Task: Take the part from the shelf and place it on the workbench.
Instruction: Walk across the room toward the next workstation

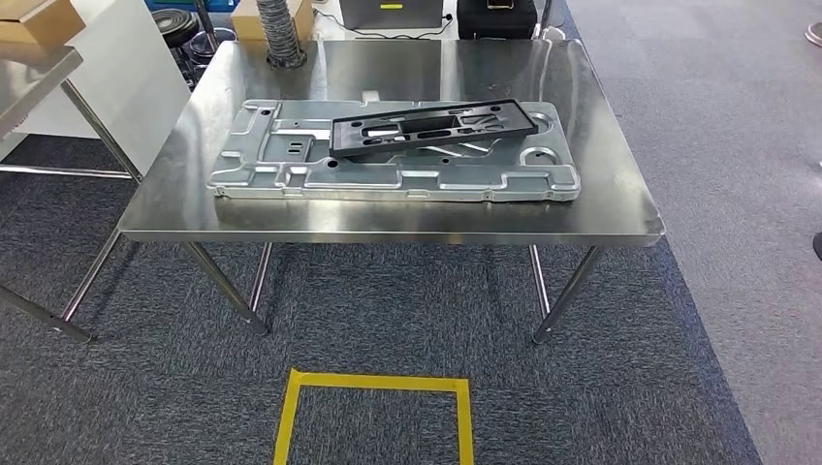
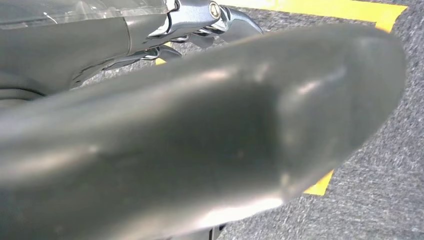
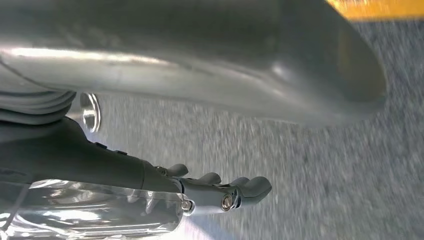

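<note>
Workbench (image 1: pixel 620 208) of bare steel carries the black plastic frame part (image 1: pixel 433 127), laid flat on a grey metal panel (image 1: pixel 291 160) toward the far edge, probably for support. Its long axis runs along the bench's width, slightly skewed. Left hand (image 2: pixel 200 30) and right hand (image 3: pixel 220 192) hang over carpet, fingers loose, holding nothing.

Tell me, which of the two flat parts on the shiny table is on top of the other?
The black frame is on top. It lies across the bigger silver plate, which rests on the table.
</note>
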Robot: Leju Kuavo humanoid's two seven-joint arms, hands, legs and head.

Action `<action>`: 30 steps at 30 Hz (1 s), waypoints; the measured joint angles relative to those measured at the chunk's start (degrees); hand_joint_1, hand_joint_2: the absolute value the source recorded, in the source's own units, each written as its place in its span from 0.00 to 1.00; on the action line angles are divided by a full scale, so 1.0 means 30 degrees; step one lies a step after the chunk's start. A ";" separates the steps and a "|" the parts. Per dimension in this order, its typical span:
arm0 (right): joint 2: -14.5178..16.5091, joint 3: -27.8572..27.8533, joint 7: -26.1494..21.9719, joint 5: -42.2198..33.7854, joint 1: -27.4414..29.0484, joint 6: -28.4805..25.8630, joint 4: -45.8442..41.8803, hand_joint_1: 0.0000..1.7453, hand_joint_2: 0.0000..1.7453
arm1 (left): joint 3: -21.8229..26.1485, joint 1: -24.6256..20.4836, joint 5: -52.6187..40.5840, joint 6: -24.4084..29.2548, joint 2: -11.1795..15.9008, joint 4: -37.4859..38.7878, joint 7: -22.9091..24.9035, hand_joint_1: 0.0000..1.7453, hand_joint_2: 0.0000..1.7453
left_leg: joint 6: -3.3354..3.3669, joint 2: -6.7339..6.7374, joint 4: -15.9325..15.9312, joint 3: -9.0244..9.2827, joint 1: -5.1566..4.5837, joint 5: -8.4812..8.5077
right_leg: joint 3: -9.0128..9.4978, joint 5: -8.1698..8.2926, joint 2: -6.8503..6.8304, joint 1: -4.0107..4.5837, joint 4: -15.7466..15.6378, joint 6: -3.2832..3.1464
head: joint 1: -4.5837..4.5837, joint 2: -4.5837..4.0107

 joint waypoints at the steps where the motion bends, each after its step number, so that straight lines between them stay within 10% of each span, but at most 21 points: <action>1: 0.0031 -0.0087 -0.0036 -0.0100 -0.0053 0.0280 0.0111 0.00 0.00 | -0.0015 -0.0018 0.0022 -0.0002 -0.0004 0.0002 -0.0016 0.00 0.00 | -0.0020 -0.0001 0.0918 -0.0021 -0.0001 -0.0235 | -0.0332 0.0224 -0.0005 0.0047 0.0058 -0.0007 | 0.0000 -0.0002; 3: 0.0093 -0.0239 -0.0075 -0.0222 -0.0165 0.0699 0.0293 0.00 0.00 | -0.0042 -0.0057 0.0057 -0.0013 -0.0006 0.0002 -0.0062 0.00 0.00 | 0.0032 -0.0001 0.0818 0.0860 -0.0004 0.0572 | -0.1032 0.0610 -0.0004 0.0108 0.0269 0.0027 | -0.0005 -0.0002; 5: 0.0159 -0.0351 -0.0078 -0.0359 -0.0270 0.1065 0.0442 0.00 0.00 | -0.0064 -0.0112 0.0073 -0.0026 -0.0002 0.0000 -0.0126 0.00 0.00 | 0.0213 -0.0003 -0.1670 0.2876 -0.0046 0.1300 | -0.1677 0.0928 0.0013 0.0167 0.0568 0.0117 | -0.0011 0.0000; 8: 0.0233 -0.0568 -0.0049 -0.0653 -0.0369 0.1565 0.0579 0.00 0.00 | -0.0104 -0.0233 0.0073 -0.0069 0.0005 -0.0004 -0.0287 0.00 0.00 | 0.0511 0.0000 -0.4927 0.4798 -0.0203 0.0721 | -0.2132 0.1374 -0.0027 0.0198 0.0845 0.0405 | -0.0011 0.0004; 11: 0.0248 -0.0880 -0.0012 -0.1004 -0.0414 0.1939 0.0648 0.00 0.00 | -0.0255 -0.0227 0.0009 -0.0126 -0.0017 -0.0002 -0.0381 0.00 0.00 | 0.0904 0.0090 -0.5177 0.4448 -0.0180 0.1137 | -0.2334 0.1417 0.0010 0.0111 0.0996 0.0753 | -0.0086 0.0000; 15: 0.0306 -0.1180 -0.0027 -0.1185 -0.0417 0.2307 0.0783 0.00 0.00 | -0.0366 -0.0208 -0.0047 -0.0138 -0.0007 0.0002 -0.0472 0.00 0.00 | 0.1210 0.0179 -0.5230 0.3319 -0.0120 0.2157 | -0.3231 -0.2156 0.0140 -0.0104 0.4696 0.1224 | 0.0089 0.0000; 17: 0.0313 -0.1240 -0.0047 -0.1224 -0.0440 0.2412 0.0832 0.00 0.00 | -0.0379 -0.0192 -0.0036 -0.0138 0.0013 0.0000 -0.0499 0.00 0.00 | 0.1161 0.0191 -0.5140 0.2654 -0.0128 0.2630 | -0.3156 -0.2410 0.0139 -0.0198 0.6349 0.1374 | 0.0093 -0.0002; 20: 0.0313 -0.1286 -0.0071 -0.1267 -0.0506 0.2514 0.0850 0.00 0.00 | -0.0384 -0.0195 0.0018 -0.0138 0.0018 -0.0004 -0.0512 0.00 0.00 | 0.0993 0.0182 -0.4876 0.1778 -0.0112 0.3204 | -0.0757 -0.1050 0.0140 -0.0268 0.4087 0.1330 | 0.0097 0.0000; 22: 0.0313 -0.1326 -0.0082 -0.1340 -0.0602 0.2633 0.0848 0.00 0.00 | -0.0384 -0.0195 0.0075 -0.0138 0.0018 -0.0005 -0.0506 0.00 0.00 | 0.0800 0.0170 -0.4673 0.1399 -0.0151 0.3518 | 0.1340 -0.1244 0.0144 -0.0201 0.1056 0.1085 | 0.0078 0.0004; 25: 0.0313 -0.1433 -0.0093 -0.1455 -0.0677 0.2762 0.0859 0.00 0.00 | -0.0393 -0.0163 0.0106 -0.0117 0.0022 0.0005 -0.0433 0.00 0.00 | 0.0440 0.0190 -0.4688 0.1184 -0.0141 0.4050 | 0.1902 -0.1444 0.0130 -0.0067 -0.0249 0.0637 | 0.0064 -0.0002; 27: 0.0315 -0.1533 -0.0104 -0.1548 -0.0695 0.2875 0.0874 0.00 0.00 | -0.0404 -0.0101 0.0109 -0.0078 0.0026 0.0027 -0.0364 0.00 0.00 | 0.0263 0.0116 -0.4238 0.0855 -0.0083 0.3437 | 0.1476 -0.0988 0.0058 -0.0096 -0.0274 0.0323 | 0.0049 -0.0003; 30: 0.0306 -0.1719 -0.0295 -0.1912 -0.0716 0.3299 0.0881 0.00 0.00 | -0.0426 -0.0042 0.0106 -0.0033 0.0004 0.0042 -0.0308 0.00 0.00 | 0.0128 0.0026 -0.0971 -0.0059 -0.0033 0.0525 | 0.0542 -0.0239 -0.0009 -0.0045 -0.0253 0.0068 | -0.0066 -0.0004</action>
